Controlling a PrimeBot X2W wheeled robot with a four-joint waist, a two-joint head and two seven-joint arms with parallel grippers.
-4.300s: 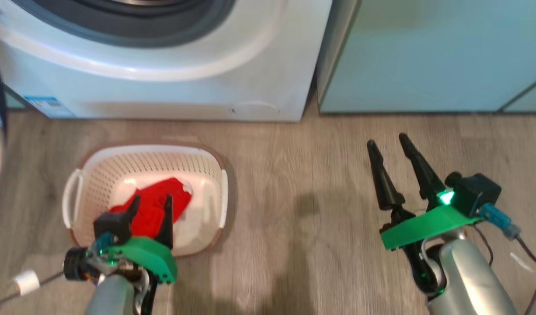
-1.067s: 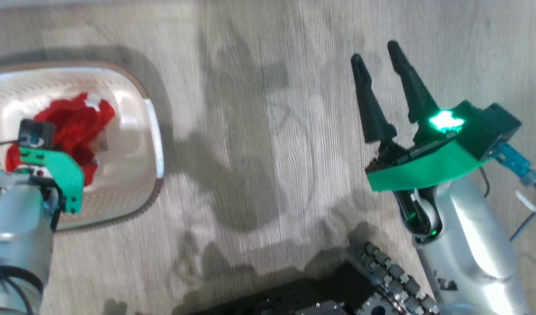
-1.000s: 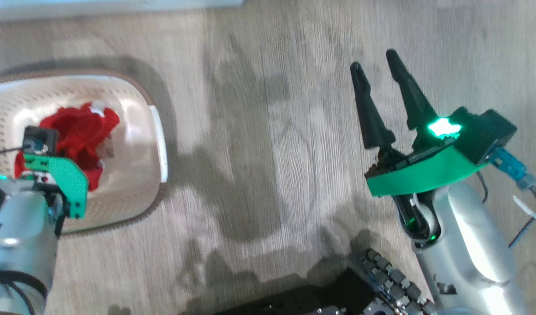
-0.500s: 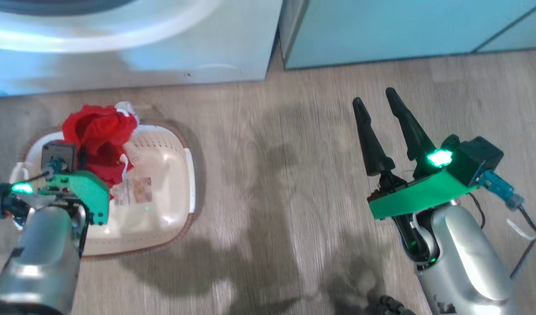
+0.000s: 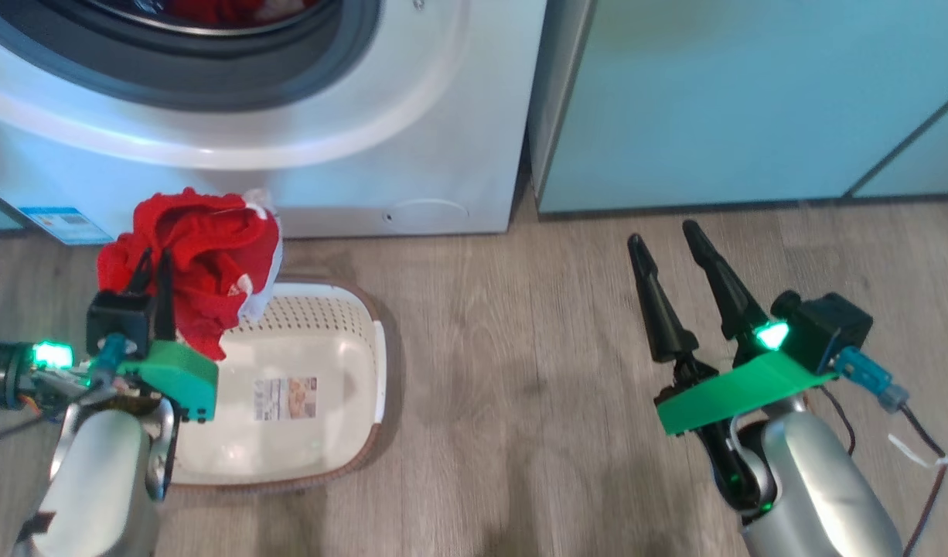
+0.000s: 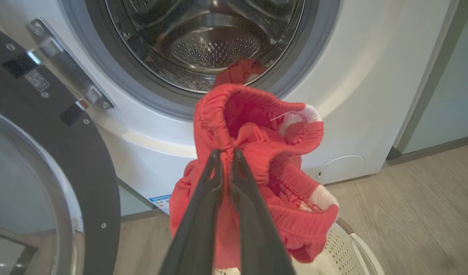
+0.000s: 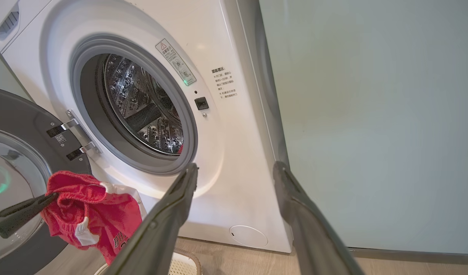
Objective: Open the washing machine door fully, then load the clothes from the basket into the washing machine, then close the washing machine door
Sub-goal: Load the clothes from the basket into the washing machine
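red knit clothes hang pinched in the left gripper, fingers clenched, above the cream perforated basket; right gripper gapes empty. pinch could slip, or cloth snag the grey gasket of the white washing machine.

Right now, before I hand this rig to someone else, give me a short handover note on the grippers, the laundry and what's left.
Left gripper: shut on the red clothes, held above the basket in front of the washing machine.
Right gripper: open, empty, over the floor.
Done: door open; one red piece lies in the drum; basket looks empty.
Left: put the held clothes in, close the door.
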